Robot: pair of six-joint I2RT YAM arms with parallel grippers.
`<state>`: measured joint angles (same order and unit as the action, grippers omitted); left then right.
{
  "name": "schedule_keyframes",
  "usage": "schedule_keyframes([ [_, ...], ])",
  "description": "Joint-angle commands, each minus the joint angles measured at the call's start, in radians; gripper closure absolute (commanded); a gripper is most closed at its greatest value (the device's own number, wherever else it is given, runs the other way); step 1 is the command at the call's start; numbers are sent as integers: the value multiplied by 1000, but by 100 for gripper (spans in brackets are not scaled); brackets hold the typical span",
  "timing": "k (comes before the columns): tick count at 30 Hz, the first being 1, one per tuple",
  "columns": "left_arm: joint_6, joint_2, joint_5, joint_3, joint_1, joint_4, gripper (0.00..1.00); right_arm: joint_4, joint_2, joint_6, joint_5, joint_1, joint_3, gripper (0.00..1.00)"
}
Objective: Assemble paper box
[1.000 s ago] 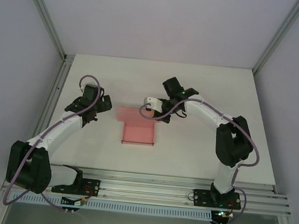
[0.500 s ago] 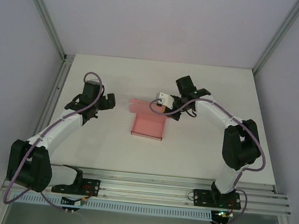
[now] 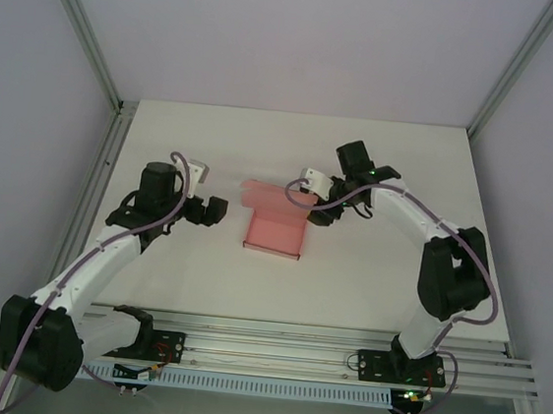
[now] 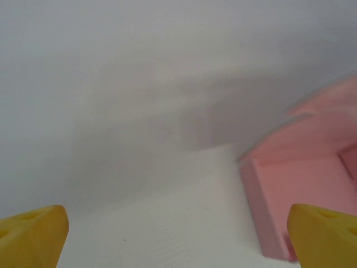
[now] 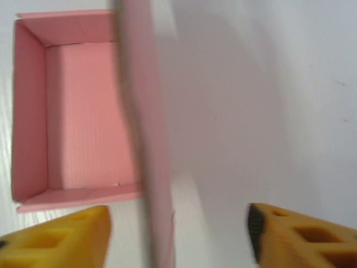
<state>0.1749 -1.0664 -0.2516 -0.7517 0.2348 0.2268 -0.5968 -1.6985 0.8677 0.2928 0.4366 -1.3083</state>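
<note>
Standing mid-table (image 3: 387, 288), paper box (image 3: 274, 231): walls raised, lid flap upright. Right gripper (image 3: 309, 199) spread, flap between its fingers. Left gripper (image 3: 212, 210) spread wide, left of box, apart.

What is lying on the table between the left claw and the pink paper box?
Nothing: the top view shows bare white table between the left claw and the paper box.
</note>
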Motion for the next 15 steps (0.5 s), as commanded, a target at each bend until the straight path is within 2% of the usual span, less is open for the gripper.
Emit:
schedule_keyframes([
  [1, 193, 48, -268, 35, 1, 15, 0, 31, 91, -36, 97, -23, 67, 21],
  [2, 198, 53, -274, 39, 1, 3, 0, 54, 110, -49, 106, -30, 91, 16],
  [6, 222, 11, -239, 26, 1, -33, 0, 120, 168, -87, 119, -57, 159, 15],
  [15, 349, -301, -261, -219, -2, 45, 0, 157, 164, -174, 95, -67, 178, 21],
])
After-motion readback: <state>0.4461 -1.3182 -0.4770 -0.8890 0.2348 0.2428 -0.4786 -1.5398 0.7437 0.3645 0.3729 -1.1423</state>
